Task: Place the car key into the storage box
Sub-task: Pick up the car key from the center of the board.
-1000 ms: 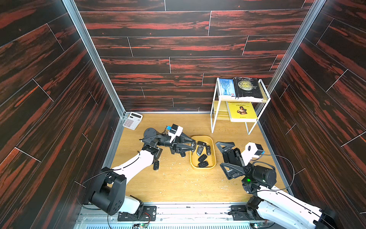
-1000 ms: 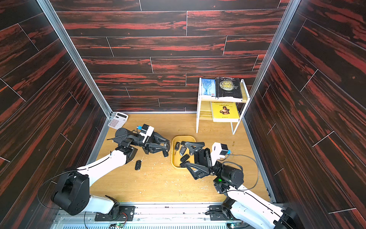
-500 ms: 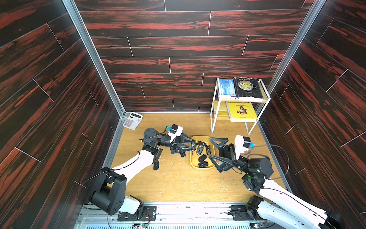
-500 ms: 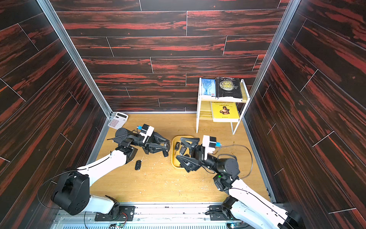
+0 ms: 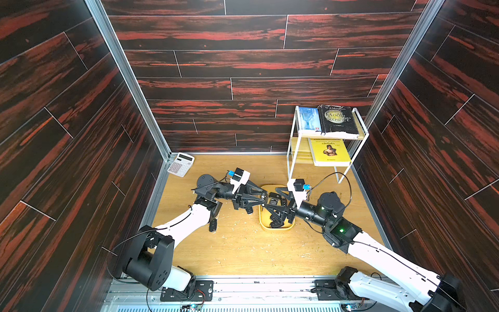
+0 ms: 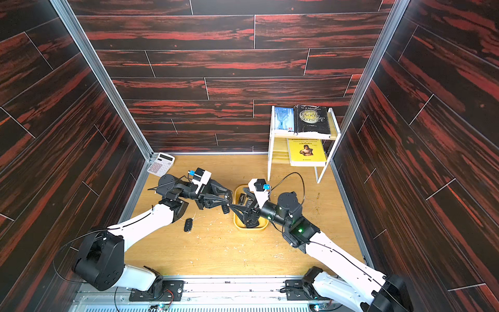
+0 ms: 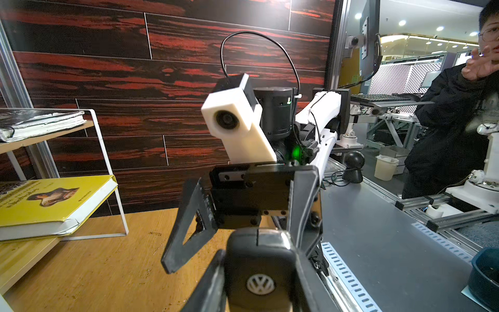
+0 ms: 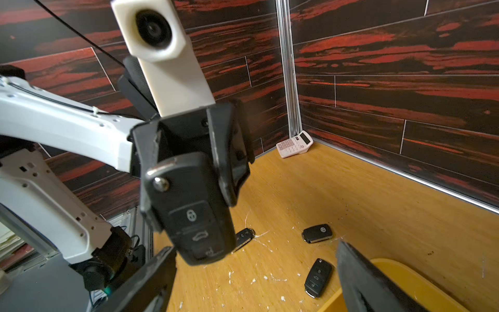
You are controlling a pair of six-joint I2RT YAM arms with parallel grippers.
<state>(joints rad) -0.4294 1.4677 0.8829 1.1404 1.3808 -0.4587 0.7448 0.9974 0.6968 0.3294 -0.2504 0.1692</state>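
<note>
Left hand [image 8: 191, 189] is clamped on the car key [image 8: 198, 224], pinching its upper end across the narrow side edges. The key is in the air above the desk [image 5: 243, 251], roughly over the rim of the yellow storage box [image 6: 251, 228]. Right hand [image 8: 256, 248] is spread wide with nothing in it, one finger either side of the key.

This fob looks light and rigid, with a hard, smooth shell and rounded corners, so I'd call it slippery. The free lower half is the place to take it, squeezed across the same side edges and below the silver release button.

Its long axis stands roughly upright, leaning a little. The button end hangs down toward the desk and the metal-hinge end is up in the fingers. The button face looks at the right wrist camera and the logo face at the left one. From the top views the exact tilt is hard to read.
</note>
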